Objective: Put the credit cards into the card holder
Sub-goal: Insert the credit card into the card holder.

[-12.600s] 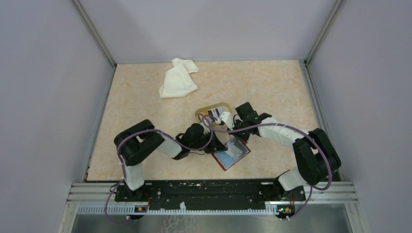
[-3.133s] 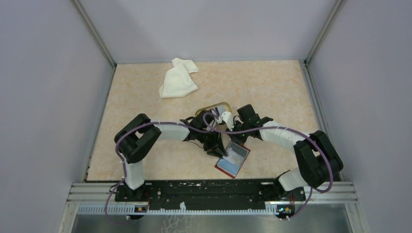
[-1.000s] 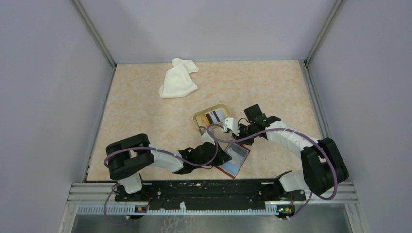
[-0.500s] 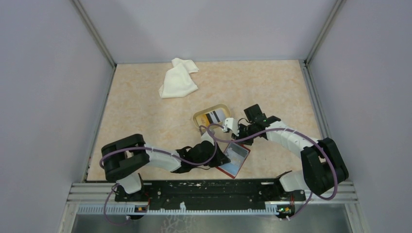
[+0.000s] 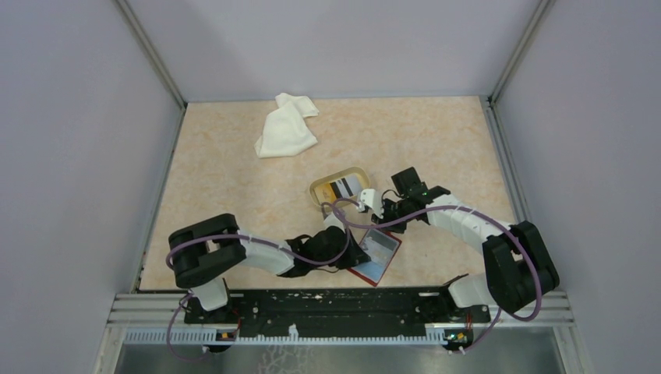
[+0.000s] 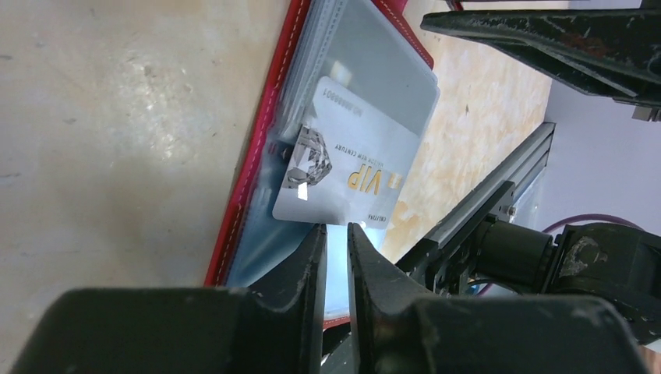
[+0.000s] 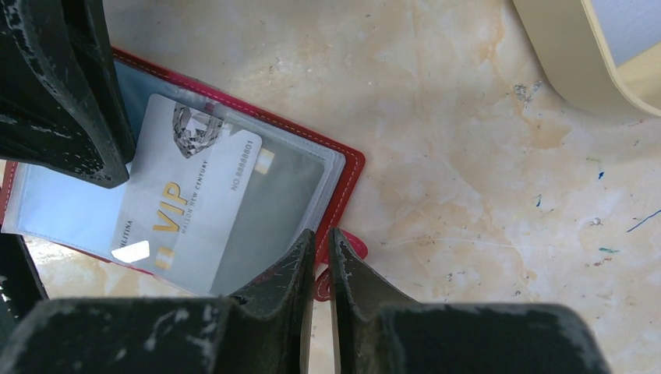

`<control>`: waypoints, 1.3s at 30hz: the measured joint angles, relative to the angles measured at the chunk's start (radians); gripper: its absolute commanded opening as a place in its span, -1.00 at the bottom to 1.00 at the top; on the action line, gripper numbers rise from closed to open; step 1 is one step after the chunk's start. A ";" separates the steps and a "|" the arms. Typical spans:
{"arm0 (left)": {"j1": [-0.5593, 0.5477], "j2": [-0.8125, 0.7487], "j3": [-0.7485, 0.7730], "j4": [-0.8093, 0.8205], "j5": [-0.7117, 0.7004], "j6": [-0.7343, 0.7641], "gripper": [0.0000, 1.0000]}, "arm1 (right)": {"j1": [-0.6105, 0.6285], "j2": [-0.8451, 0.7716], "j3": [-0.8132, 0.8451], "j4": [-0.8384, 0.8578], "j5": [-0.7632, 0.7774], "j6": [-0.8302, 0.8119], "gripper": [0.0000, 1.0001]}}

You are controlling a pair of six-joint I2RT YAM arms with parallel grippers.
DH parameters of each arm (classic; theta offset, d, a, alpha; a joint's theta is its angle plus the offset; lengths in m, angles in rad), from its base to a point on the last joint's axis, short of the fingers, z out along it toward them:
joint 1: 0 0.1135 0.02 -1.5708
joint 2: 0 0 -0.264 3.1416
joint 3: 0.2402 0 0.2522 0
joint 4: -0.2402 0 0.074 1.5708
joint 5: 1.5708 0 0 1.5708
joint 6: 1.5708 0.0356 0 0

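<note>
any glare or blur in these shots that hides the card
Left wrist: a white glare patch on the VIP card, print legible. Right wrist: a glare spot at that card's lower-left corner, text sharp. Top external: even light, card holder too small for detail.

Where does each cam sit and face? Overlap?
Top external: above and behind the bases, looking down at the table; left arm and right arm show, plus wallet, dish, cloth.
Left wrist: on the left arm, looking along its own jaws at a silver card partly in the wallet.
Right wrist: on the right arm, looking down past its own jaws at the wallet's edge.
Shared: both wrist views show card and wallet.
</note>
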 measured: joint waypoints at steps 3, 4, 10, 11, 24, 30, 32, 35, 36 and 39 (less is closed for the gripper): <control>0.005 0.013 0.016 -0.001 -0.005 0.001 -0.56 | 0.000 0.000 0.000 0.000 0.000 0.000 -0.76; 0.009 0.016 0.019 -0.001 -0.006 0.002 -0.56 | 0.000 0.002 0.000 0.000 0.000 0.000 -0.76; 0.031 0.029 0.055 -0.026 -0.006 0.022 -0.55 | 0.000 0.015 0.000 0.000 0.000 0.001 -0.76; 0.036 0.031 0.061 -0.031 -0.006 0.026 -0.55 | 0.000 0.016 0.000 0.000 0.000 0.001 -0.76; 0.068 0.098 0.121 0.004 0.031 0.071 -0.55 | -0.027 0.013 0.000 -0.001 -0.040 0.043 -0.68; 0.070 0.113 0.119 0.086 0.066 0.089 -0.53 | -0.071 -0.014 0.017 -0.018 -0.074 0.045 -0.66; 0.075 0.111 0.103 0.132 0.079 0.099 -0.51 | -0.079 -0.014 0.027 -0.029 -0.076 0.034 -0.66; 0.080 0.097 0.047 0.217 0.113 0.121 -0.51 | -0.085 -0.014 0.034 -0.053 -0.079 0.010 -0.68; 0.080 0.089 0.025 0.242 0.122 0.130 -0.51 | -0.085 -0.014 0.037 -0.066 -0.089 -0.005 -0.68; 0.082 0.049 -0.046 0.303 0.147 0.156 -0.53 | -0.085 -0.016 0.046 -0.124 -0.151 -0.077 -0.74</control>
